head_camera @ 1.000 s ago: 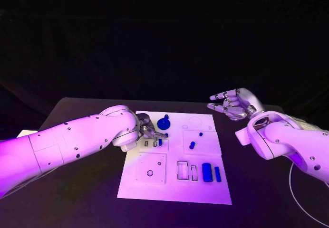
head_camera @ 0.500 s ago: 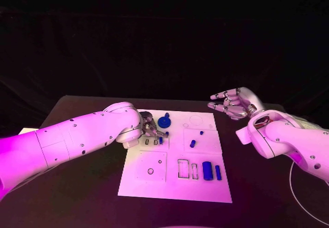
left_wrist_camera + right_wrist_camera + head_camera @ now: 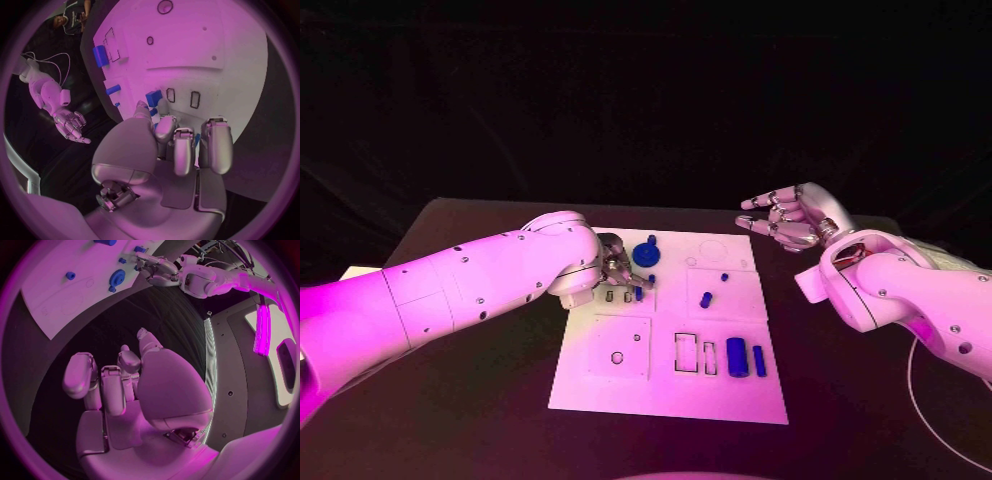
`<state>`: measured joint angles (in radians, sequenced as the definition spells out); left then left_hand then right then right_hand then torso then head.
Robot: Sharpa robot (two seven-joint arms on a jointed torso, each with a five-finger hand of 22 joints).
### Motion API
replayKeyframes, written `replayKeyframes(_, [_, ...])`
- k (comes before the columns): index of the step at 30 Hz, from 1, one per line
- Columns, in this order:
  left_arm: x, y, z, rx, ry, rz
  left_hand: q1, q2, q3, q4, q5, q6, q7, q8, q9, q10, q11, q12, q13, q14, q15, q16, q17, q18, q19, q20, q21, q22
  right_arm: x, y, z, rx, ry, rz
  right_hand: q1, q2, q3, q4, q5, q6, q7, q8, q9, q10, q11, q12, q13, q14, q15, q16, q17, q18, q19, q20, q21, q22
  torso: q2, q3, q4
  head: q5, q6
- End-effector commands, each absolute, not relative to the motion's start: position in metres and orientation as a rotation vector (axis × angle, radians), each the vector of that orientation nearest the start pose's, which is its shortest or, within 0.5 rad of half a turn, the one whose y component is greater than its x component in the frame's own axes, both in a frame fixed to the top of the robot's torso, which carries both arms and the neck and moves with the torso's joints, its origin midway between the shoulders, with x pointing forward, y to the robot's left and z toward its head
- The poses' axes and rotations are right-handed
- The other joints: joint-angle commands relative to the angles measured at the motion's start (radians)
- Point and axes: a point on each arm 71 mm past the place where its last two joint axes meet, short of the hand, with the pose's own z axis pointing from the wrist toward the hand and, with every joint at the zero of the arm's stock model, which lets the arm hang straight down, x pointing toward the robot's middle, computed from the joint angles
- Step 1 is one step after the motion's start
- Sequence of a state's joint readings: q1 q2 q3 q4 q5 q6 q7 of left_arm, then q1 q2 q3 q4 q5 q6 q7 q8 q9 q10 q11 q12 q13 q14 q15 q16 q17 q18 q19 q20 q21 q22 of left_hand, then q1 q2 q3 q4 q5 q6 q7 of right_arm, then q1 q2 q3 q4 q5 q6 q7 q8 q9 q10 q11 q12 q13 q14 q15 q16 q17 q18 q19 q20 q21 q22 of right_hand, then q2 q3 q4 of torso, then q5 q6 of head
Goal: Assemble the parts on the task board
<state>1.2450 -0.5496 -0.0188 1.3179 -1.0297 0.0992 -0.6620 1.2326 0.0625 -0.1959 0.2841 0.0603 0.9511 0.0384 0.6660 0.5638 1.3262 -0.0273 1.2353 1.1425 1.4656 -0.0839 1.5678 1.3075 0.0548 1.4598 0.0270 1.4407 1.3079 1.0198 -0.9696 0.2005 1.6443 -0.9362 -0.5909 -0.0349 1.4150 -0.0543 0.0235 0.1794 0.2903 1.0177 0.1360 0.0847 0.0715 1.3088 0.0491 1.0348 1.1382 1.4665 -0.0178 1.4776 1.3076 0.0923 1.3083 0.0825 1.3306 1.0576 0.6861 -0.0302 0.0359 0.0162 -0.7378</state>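
The white task board lies in the middle of the black table. My left hand is low over its far left part, next to two small rectangular slots. Its thumb and a finger are around a small blue part, not yet gripping it, at the board's surface, the other fingers curled in. A blue gear-shaped part stands just beyond this hand. Two small blue pieces lie mid-board, and two blue bars lie near the right edge. My right hand hangs raised off the board's far right corner, fingers apart, holding nothing.
A thin white cable loop lies on the table at the right. A pale object sits at the table's left edge. The board also carries an empty round recess and rectangular slots on its near half.
My left hand has shifted slightly, while the small blue part has stayed at the slots. The right hand has stayed raised in the same place.
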Motion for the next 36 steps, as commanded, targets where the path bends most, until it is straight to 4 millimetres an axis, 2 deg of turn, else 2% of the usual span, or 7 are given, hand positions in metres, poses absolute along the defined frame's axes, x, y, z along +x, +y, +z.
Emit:
replayKeyframes(1, [0.5155,0.1289,-0.2106,-0.214,2.333,-0.360,0.014,0.000,0.003,-0.007,-0.003,-0.008,-0.003,0.006,0.005,0.005,-0.004,0.002,-0.001,0.105,-0.004,0.003,0.263,-0.008,0.017,-0.004,0.005,0.040,0.4689,-0.2493,-0.1625,0.553,1.458,0.897,-0.004,-0.001,-0.002,0.004,0.004,0.005,0.000,0.005,0.001,-0.009,-0.001,-0.006,-0.002,0.068,-0.006,-0.006,0.107,0.011,-0.008,0.001,-0.006,-0.002,0.001,0.0003,-0.0001,0.000,-0.003])
replayKeyframes(17, [0.5145,0.1262,-0.2111,-0.196,2.347,-0.359,0.084,0.017,0.047,-0.028,-0.002,-0.021,-0.007,0.012,0.034,0.007,-0.008,0.002,0.002,0.105,-0.007,0.003,0.263,-0.009,0.016,-0.006,0.008,0.048,0.4690,-0.2480,-0.1632,0.552,1.467,0.899,-0.006,0.002,-0.002,0.007,0.005,0.006,0.000,0.005,0.001,-0.010,-0.001,-0.007,-0.003,0.068,-0.007,-0.007,0.106,0.012,-0.009,0.001,-0.008,-0.004,0.001,0.0011,-0.0006,-0.004,-0.010])
replayKeyframes(25, [0.5141,0.1263,-0.2106,-0.202,2.341,-0.362,0.256,0.053,0.207,-0.111,0.041,-0.057,-0.016,-0.021,0.033,-0.013,-0.018,-0.024,-0.014,0.105,-0.018,0.003,0.263,-0.007,0.012,-0.017,0.006,0.047,0.4692,-0.2467,-0.1640,0.551,1.469,0.903,-0.007,0.004,-0.002,0.008,0.004,0.007,0.000,0.005,0.001,-0.010,-0.001,-0.008,-0.004,0.067,-0.007,-0.008,0.105,0.012,-0.010,0.001,-0.008,-0.004,0.001,0.0010,-0.0001,-0.006,-0.013])
replayKeyframes(27, [0.5138,0.1269,-0.2105,-0.205,2.341,-0.364,0.277,0.027,0.278,-0.117,0.062,-0.064,-0.006,-0.035,0.031,-0.021,-0.011,-0.040,-0.026,0.105,-0.013,0.003,0.263,-0.007,0.011,-0.015,0.005,0.046,0.4692,-0.2464,-0.1643,0.551,1.470,0.903,-0.007,0.004,-0.002,0.008,0.004,0.007,0.000,0.005,0.001,-0.010,-0.001,-0.008,-0.004,0.067,-0.007,-0.008,0.105,0.012,-0.010,0.001,-0.008,-0.004,0.001,0.0012,0.0000,-0.007,-0.014])
replayKeyframes(31, [0.5124,0.1283,-0.2101,-0.216,2.342,-0.374,0.232,-0.098,0.533,-0.092,0.065,-0.059,0.004,-0.048,0.044,-0.019,-0.007,-0.058,-0.040,0.105,-0.004,0.003,0.263,-0.007,0.007,-0.004,0.003,0.048,0.4692,-0.2460,-0.1649,0.551,1.471,0.904,-0.007,0.004,-0.002,0.008,0.004,0.007,0.000,0.005,0.001,-0.010,-0.001,-0.008,-0.004,0.067,-0.007,-0.008,0.105,0.012,-0.010,0.001,-0.008,-0.004,0.001,0.0013,0.0004,-0.010,-0.017])
replayKeyframes(35, [0.5107,0.1301,-0.2095,-0.230,2.343,-0.388,0.180,-0.157,0.682,-0.096,0.062,-0.055,0.003,-0.040,0.064,-0.016,-0.001,-0.062,-0.044,0.105,-0.004,0.003,0.263,-0.007,0.006,-0.002,0.002,0.049,0.4692,-0.2457,-0.1653,0.552,1.472,0.906,-0.007,0.004,-0.002,0.008,0.004,0.007,0.000,0.005,0.001,-0.010,-0.001,-0.008,-0.004,0.067,-0.007,-0.008,0.105,0.012,-0.010,0.001,-0.008,-0.004,0.001,0.0012,0.0006,-0.011,-0.018])
replayKeyframes(36, [0.5101,0.1308,-0.2093,-0.235,2.343,-0.392,0.137,-0.196,0.780,-0.106,0.058,-0.054,0.004,-0.032,0.080,-0.012,0.001,-0.062,-0.045,0.105,-0.002,0.003,0.263,-0.006,0.006,-0.001,0.002,0.050,0.4692,-0.2456,-0.1654,0.553,1.472,0.906,-0.007,0.004,-0.002,0.008,0.004,0.007,0.000,0.005,0.001,-0.010,-0.001,-0.008,-0.004,0.067,-0.007,-0.008,0.105,0.012,-0.010,0.001,-0.008,-0.004,0.001,0.0014,0.0007,-0.013,-0.019])
